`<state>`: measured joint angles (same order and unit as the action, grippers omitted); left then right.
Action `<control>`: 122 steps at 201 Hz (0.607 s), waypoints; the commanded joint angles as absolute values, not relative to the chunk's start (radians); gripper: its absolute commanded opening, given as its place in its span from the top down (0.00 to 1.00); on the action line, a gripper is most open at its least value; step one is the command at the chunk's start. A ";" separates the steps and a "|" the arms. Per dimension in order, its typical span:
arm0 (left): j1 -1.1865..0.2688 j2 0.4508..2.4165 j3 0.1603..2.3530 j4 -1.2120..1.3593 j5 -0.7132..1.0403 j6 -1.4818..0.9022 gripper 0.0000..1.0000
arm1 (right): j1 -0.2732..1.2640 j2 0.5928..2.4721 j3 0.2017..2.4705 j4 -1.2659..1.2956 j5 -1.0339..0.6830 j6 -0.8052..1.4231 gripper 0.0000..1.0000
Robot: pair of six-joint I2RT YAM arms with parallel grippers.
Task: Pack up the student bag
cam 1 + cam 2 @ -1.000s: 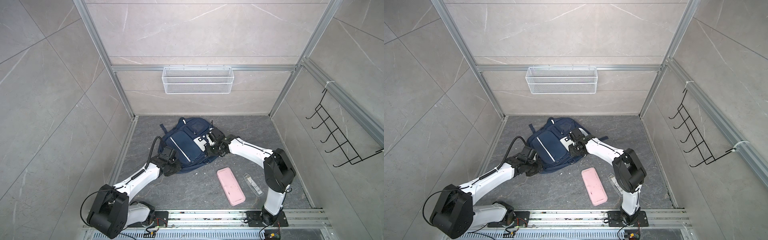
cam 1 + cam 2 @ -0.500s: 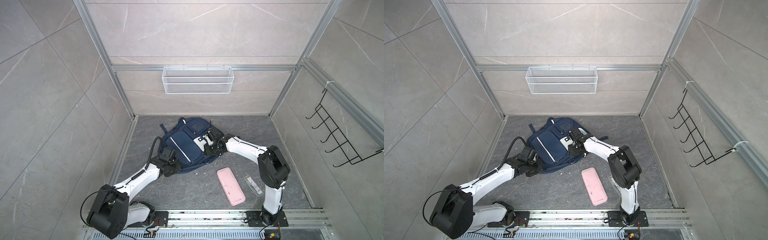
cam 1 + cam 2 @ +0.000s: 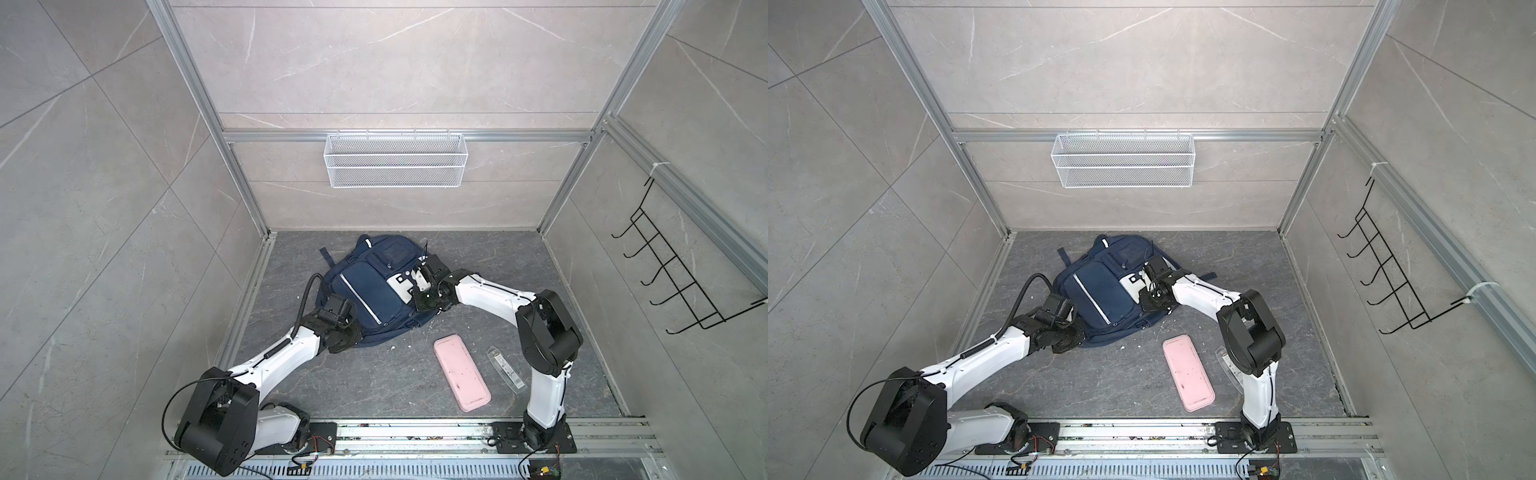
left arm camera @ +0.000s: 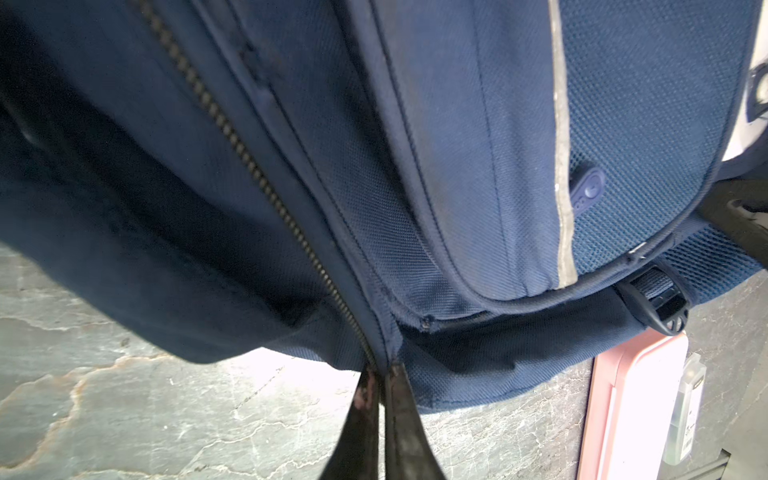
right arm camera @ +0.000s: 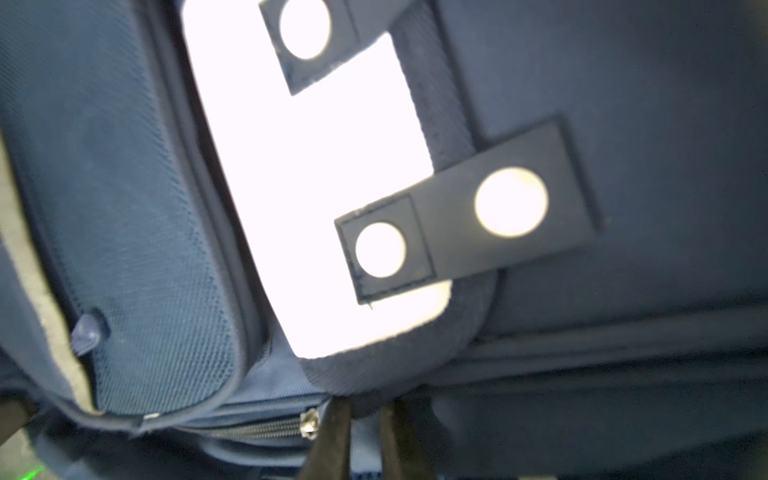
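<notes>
**Both grippers on the bag, and the slider sits right by the right one**

The student bag (image 3: 374, 291) lies flat on the counter (image 3: 365, 386), front up, top toward the back wall. The left gripper (image 4: 380, 374) is pressed together on fabric at the near end of a zipper (image 4: 249, 166), and the teeth run away from it. The right gripper (image 5: 368, 415) is still closing at the bag's opposite side, with a slider (image 5: 309, 428) just beside it. My guess is right pulls, left anchors.
</notes>
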<state>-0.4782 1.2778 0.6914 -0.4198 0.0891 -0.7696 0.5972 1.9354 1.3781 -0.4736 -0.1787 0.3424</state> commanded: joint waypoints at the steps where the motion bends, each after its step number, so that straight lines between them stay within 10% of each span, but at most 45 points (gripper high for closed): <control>1: -0.483 1.297 0.704 -0.468 0.099 -0.752 0.94 | 0.589 1.897 1.343 -0.487 -0.225 0.337 0.91; 79: -0.481 1.320 0.699 -0.443 0.104 -0.753 0.94 | 0.583 1.816 1.284 -0.458 -0.298 0.352 0.96; 122: -0.482 1.323 0.699 -0.442 0.104 -0.753 0.94 | 0.571 1.836 1.289 -0.454 -0.277 0.368 0.67</control>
<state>-0.4782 1.3117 0.6952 -0.4107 0.0975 -0.7696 0.5808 1.8492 1.2995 -0.4366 -0.2684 0.3515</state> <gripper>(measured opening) 0.066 0.287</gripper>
